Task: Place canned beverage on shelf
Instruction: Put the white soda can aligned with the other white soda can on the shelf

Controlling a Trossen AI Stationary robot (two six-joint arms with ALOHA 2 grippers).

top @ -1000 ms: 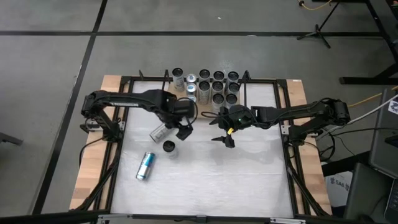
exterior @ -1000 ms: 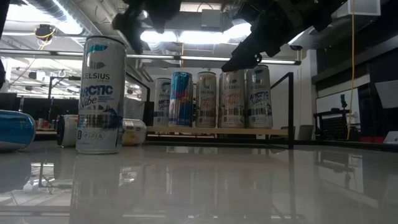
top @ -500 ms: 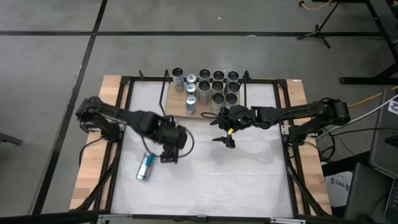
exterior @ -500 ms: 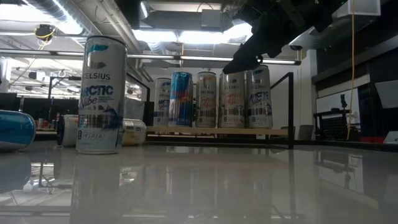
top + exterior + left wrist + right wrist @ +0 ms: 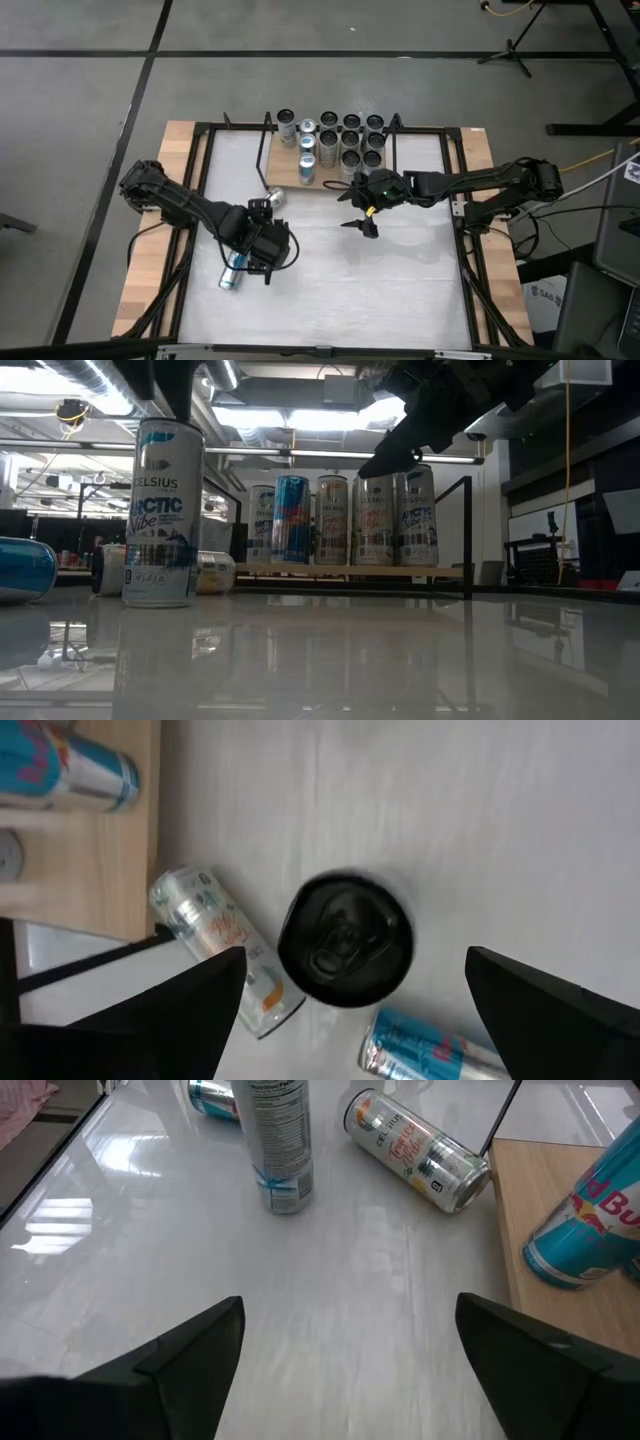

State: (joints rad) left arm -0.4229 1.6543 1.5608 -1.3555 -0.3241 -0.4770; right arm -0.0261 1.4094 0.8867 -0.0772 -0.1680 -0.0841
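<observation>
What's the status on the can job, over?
Left gripper open, above upright silver Celsius can. Right gripper open, idle beside wooden shelf. Two cans lying nearby: white one, blue one.

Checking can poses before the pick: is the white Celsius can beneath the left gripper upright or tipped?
Upright. The Celsius can stands on its base in the low view, and the left wrist view looks straight down on its dark top.

on the counter (image 5: pixel 400 280), the shelf (image 5: pixel 285 172) sits at the far edge with upright cans (image 5: pixel 350 140) crowded on its right part. nearer, left of centre, one can stands (image 5: pixel 160 510); a tipped can (image 5: pixel 418 1150) lies between it and the shelf, another (image 5: pixel 232 272) lies just nearer.
</observation>
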